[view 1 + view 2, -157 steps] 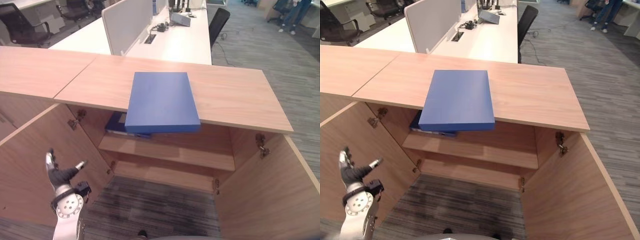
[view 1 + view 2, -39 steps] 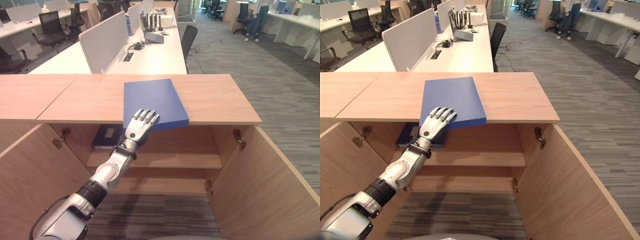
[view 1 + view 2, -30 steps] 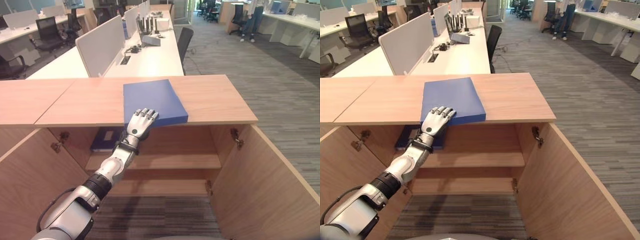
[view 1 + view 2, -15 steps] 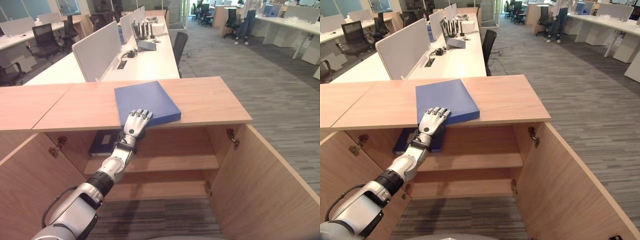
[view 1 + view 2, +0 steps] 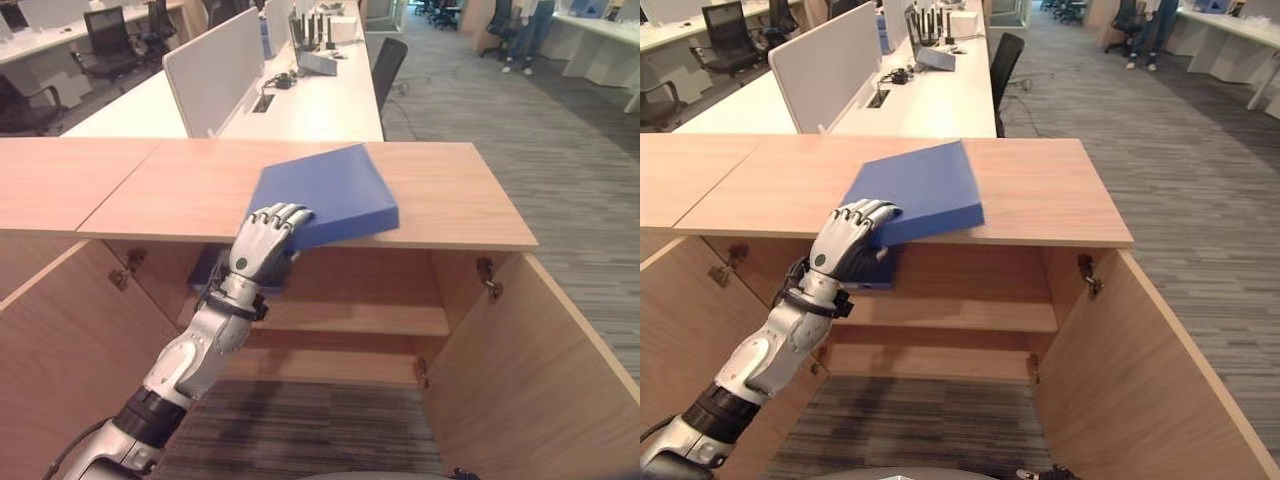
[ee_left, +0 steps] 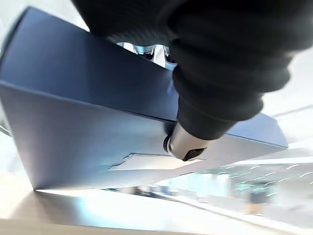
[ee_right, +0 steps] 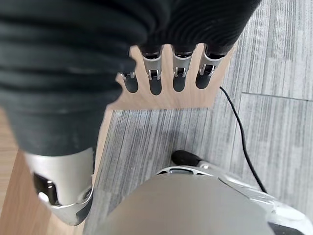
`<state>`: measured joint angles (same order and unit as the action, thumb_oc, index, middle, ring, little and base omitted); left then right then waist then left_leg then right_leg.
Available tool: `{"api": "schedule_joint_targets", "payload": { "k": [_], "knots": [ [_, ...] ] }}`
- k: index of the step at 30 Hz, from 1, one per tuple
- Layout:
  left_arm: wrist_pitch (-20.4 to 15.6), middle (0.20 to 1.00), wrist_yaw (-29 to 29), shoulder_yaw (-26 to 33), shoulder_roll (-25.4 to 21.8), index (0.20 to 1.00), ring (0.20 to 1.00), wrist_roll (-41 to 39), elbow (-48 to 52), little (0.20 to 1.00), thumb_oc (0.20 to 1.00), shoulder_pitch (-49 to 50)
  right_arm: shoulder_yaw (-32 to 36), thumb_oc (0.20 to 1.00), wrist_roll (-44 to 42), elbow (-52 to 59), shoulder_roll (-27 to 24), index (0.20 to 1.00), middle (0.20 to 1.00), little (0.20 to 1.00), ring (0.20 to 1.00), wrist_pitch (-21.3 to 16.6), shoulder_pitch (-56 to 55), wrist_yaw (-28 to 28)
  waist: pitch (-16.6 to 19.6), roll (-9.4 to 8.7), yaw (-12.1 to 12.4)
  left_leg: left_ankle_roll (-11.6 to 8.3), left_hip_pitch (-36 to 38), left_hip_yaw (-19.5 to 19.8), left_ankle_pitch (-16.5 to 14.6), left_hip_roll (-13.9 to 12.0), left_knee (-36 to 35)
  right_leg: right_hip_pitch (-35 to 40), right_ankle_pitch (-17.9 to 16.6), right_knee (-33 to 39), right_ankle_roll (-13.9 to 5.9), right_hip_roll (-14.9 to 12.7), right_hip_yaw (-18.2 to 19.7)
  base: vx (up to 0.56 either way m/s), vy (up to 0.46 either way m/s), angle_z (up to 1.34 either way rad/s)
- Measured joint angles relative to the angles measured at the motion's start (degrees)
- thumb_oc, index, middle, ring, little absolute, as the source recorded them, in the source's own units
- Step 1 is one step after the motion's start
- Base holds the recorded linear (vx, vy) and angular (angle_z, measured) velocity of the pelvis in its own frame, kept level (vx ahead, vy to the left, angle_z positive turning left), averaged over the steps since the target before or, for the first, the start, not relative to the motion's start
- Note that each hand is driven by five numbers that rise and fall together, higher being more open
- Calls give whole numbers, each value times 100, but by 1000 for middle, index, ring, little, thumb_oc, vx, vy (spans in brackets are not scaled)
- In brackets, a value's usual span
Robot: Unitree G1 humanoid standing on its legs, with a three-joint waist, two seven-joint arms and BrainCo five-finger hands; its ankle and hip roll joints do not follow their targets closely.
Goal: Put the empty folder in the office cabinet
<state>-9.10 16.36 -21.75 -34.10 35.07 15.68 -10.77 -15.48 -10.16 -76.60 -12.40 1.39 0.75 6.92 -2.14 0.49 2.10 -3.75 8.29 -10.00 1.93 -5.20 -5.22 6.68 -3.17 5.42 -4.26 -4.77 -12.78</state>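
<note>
Thick blue folder [image 5: 328, 194], near corner raised

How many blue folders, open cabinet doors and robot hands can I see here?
Flat blue folders: 2, one held on the wooden cabinet top, one on the shelf inside.
Open wooden cabinet doors: 2.
Robot hands: 2.
Total: 6.

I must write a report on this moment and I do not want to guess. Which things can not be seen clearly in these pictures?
- Second blue folder on the cabinet shelf: mostly hidden by the cabinet top and the left hand.
- Blue folder: closed, so its contents are unknown.
- Left hand's thumb: hidden under the folder in the eye views.
- Right hand: fingertips hang straight.
</note>
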Motion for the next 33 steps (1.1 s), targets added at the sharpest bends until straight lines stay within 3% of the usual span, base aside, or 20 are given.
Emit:
{"api": "schedule_joint_targets", "payload": {
  "k": [2, 5, 8, 11, 18, 27, 33],
  "knots": [
    [-190, 200, -409, 301, 257, 200, 200, -1229, 514, 200, 200, 388, 79, 1000, 0, -2, -3, 1000, 1000, 1000, 1000, 0, 2, -37, -26, 33, -24, 0, 18, 46, 0, 5, -2, 35, 17, 1, -7, -8, -35, -23, 8, 10],
    [-267, 200, -652, 628, 283, 200, 200, -2582, 815, 200, 200, 500, 176, 1000, 0, -14, -14, 1000, 1000, 1000, 1000, 19, -37, -97, -42, 58, 3, -2, 7, 104, -3, -1, -48, 35, 79, 0, -24, 1, -68, -15, 3, 10],
    [-228, 200, -685, 877, 319, 200, 200, -3403, 815, 200, 200, 711, 209, 1000, 0, -36, -32, 1000, 1000, 1000, 1000, 50, -59, -196, -45, 78, 12, -17, 0, 115, -34, -6, -51, 42, 79, 0, -22, 4, -74, -7, 0, 1],
    [-206, 200, -671, 990, 461, 200, 200, -3878, 814, 200, 200, 859, 207, 1000, 1, -37, -31, 1000, 1000, 1000, 1000, 51, -83, -257, -53, 55, 32, 2, -5, 132, -3, -3, -48, 40, 79, 0, -22, 2, -88, -8, -4, 1],
    [-133, 200, -689, 1068, 453, 200, 200, -4140, 832, 200, 200, 873, 203, 1000, 2, -28, -27, 1000, 1000, 1000, 1000, 50, -91, -320, -58, 35, 69, -18, -5, 201, 21, -1, 2, 89, 60, 0, 8, 0, -192, -7, -3, 4],
    [83, 200, -1408, 972, 480, 200, 200, -5874, 981, 200, 200, 798, 184, 1000, 14, -2, -41, 1000, 1000, 1000, 1000, 51, -25, -486, -108, 26, 47, -19, 1, 249, 19, 1, 2, 120, 100, -1, -25, -3, -221, -8, 3, 3],
    [296, 200, -1633, 235, 719, 200, 200, -7114, 979, 200, 200, 465, 165, 1000, 69, -26, -37, 1000, 1000, 1000, 1000, 58, -4, -597, -120, 11, 20, -19, -1, 254, 20, 4, 2, 125, 100, -1, -24, -5, -223, 0, 0, 0]
  ]
}}
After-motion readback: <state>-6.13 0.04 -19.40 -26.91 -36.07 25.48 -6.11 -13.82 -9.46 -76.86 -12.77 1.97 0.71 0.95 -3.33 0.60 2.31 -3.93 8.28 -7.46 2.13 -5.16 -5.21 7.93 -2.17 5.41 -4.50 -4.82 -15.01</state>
